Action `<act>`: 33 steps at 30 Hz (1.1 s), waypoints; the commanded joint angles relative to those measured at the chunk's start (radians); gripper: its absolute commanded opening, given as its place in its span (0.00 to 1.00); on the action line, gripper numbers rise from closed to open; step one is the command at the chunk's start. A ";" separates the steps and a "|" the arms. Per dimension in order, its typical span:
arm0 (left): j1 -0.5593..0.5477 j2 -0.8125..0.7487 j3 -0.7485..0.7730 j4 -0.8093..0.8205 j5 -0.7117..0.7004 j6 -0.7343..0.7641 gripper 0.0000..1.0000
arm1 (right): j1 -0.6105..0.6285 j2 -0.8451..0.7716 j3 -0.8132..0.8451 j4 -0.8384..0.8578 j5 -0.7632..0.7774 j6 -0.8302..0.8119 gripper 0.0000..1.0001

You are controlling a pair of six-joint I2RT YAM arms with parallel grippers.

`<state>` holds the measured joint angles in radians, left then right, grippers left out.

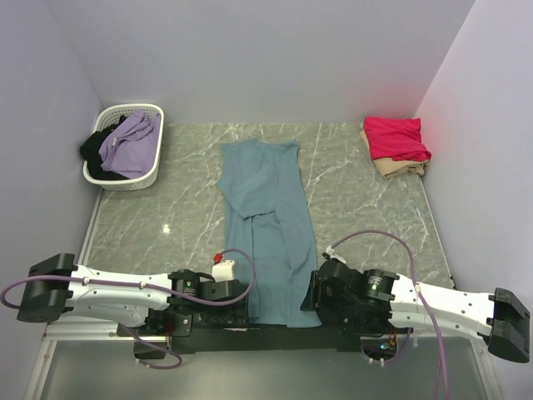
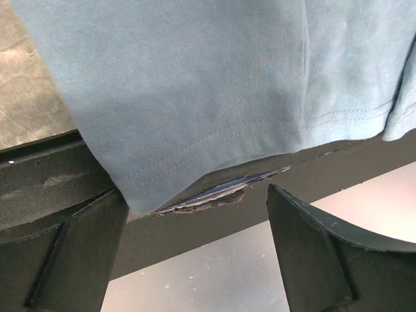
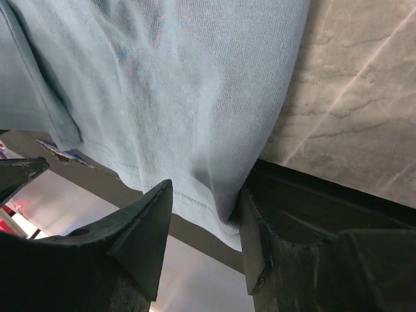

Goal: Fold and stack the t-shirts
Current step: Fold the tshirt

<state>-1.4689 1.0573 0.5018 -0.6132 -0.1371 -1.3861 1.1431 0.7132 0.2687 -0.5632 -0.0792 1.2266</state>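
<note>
Both arms are lying low, stretching inward from their bases toward the teal shirt (image 1: pixel 266 225). The wrists are flanking its near hem.

Teal shirt is lying lengthwise on the counter (image 1: pixel 183 225), sides folded in. Its near hem is reaching onto a black strip (image 2: pixel 52 175).

Left end effector (image 2: pixel 195 195) is sitting at the hem's left corner with jaws standing wide apart, gripping nothing. The corner is just beside one finger.

Right end effector (image 3: pixel 205 195) is sitting at the hem's right corner and standing part open around the teal shirt's edge. Cloth is lying loose between the parted fingers.

Only the top view is showing the rest. A pink shirt (image 1: pixel 396 137) is lying folded on a beige shirt (image 1: pixel 400 169), well off to the teal shirt's far right. A basket (image 1: pixel 125 185) is holding purple and black clothes to its far left.

Only the wrist views are showing the hem stitching and the cloth-to-finger contact.
</note>
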 commanded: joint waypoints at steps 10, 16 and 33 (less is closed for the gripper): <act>-0.010 -0.006 -0.034 -0.233 -0.122 -0.109 0.99 | 0.024 -0.069 -0.016 -0.133 0.047 0.050 0.52; -0.008 -0.022 -0.048 -0.200 -0.148 -0.137 0.99 | 0.029 -0.067 -0.031 -0.119 0.044 0.059 0.52; -0.007 0.121 -0.023 -0.025 -0.164 -0.122 0.47 | 0.044 -0.090 -0.029 -0.153 0.058 0.083 0.45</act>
<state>-1.4769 1.1015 0.5140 -0.7132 -0.2020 -1.5089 1.1763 0.6006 0.2535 -0.6811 -0.0570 1.3155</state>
